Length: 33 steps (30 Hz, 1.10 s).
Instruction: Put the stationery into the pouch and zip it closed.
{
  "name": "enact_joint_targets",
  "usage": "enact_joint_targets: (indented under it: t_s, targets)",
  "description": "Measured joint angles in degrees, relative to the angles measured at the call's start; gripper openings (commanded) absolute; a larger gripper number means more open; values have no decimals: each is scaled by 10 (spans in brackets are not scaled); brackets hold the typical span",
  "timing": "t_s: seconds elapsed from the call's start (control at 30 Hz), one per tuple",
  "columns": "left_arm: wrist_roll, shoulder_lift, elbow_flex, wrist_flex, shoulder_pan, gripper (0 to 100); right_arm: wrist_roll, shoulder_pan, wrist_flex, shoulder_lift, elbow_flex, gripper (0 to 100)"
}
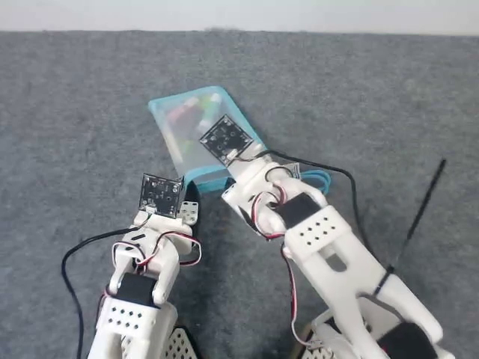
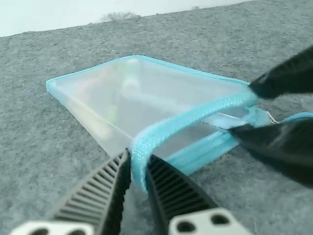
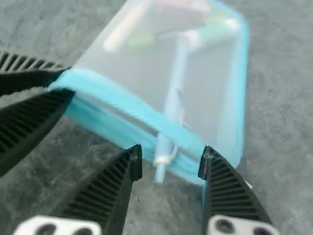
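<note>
Okay, left tool (image 2: 138, 157) was clenched on the blue zipper edge (image 2: 195, 115) at one corner of the clear pouch (image 1: 196, 134). Right tool (image 3: 171, 149) was spread open, straddling that zipper edge further along. Pouch lay on the grey bench (image 1: 374, 90), stationery (image 3: 186, 22) inside.

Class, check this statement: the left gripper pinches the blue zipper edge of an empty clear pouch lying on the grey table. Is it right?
One detail is wrong: the pouch is not empty. The right wrist view shows stationery inside it. The rest holds: the left gripper pinches the blue zipper edge of the clear pouch on the grey table.
</note>
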Motion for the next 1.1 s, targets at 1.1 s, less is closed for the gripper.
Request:
enact_joint_targets:
  t_s: [1.1]
  targets:
    - [0,0,0,16,-4,12,-3,2,34,51,-19,130]
